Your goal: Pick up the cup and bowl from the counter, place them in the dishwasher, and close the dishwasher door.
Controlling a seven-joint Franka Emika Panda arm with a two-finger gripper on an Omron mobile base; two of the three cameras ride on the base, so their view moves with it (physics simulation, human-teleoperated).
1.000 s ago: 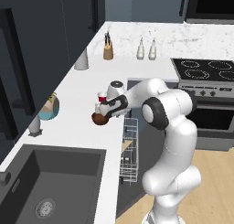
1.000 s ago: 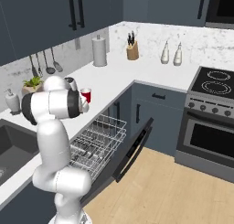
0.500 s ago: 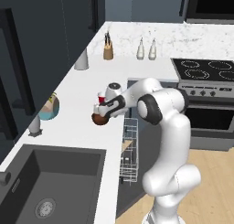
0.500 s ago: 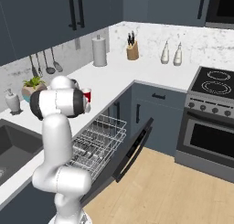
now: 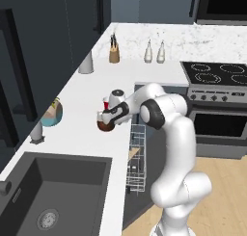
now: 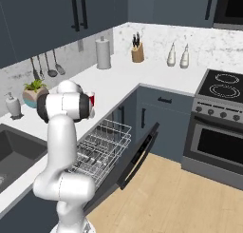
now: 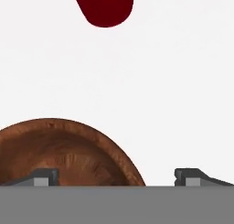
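While hand view shows bowl (image 7: 68, 152), dishwasher (image 6: 102, 149) gapes, jaws apart

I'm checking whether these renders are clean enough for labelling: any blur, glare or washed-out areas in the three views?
Hand view: sharp, but the counter renders as flat, nearly shadowless white; the bowl keeps its brown texture and the cup is cropped by the top edge. Left base view: even light, no glare. Right base view: crisp, with the arm hiding most of the cup.
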